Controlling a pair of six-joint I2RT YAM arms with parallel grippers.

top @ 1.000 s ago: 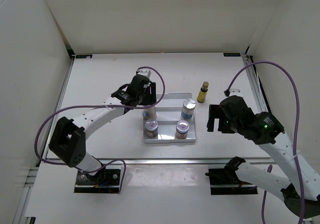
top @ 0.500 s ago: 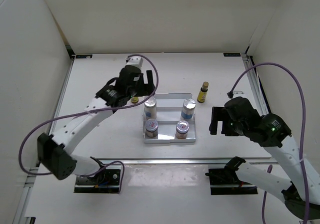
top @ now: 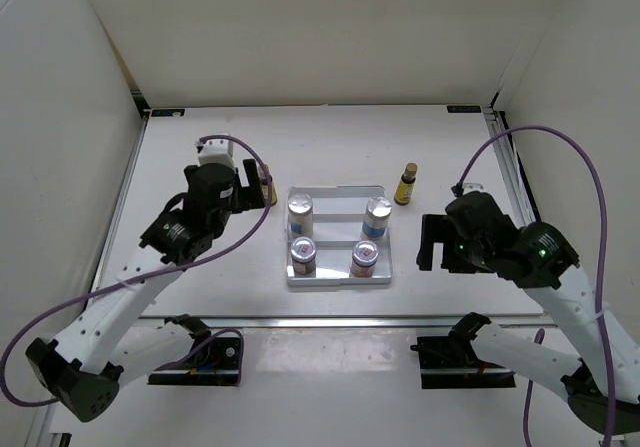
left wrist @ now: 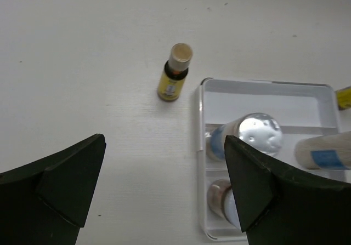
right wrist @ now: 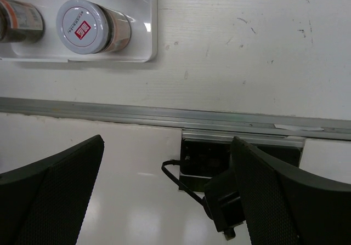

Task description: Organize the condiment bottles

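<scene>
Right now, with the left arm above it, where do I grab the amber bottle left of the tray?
Grip the amber bottle by its wider labelled body, below the narrow capped neck. It stands upright, apart from the tray, so lowering the open left gripper from above, fingers straddling it, looks best.

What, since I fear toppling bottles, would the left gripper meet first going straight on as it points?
Probably the slim yellow bottle, standing centred ahead of the open left gripper, just left of the white tray. Depth is unclear; bare table might come first.
</scene>
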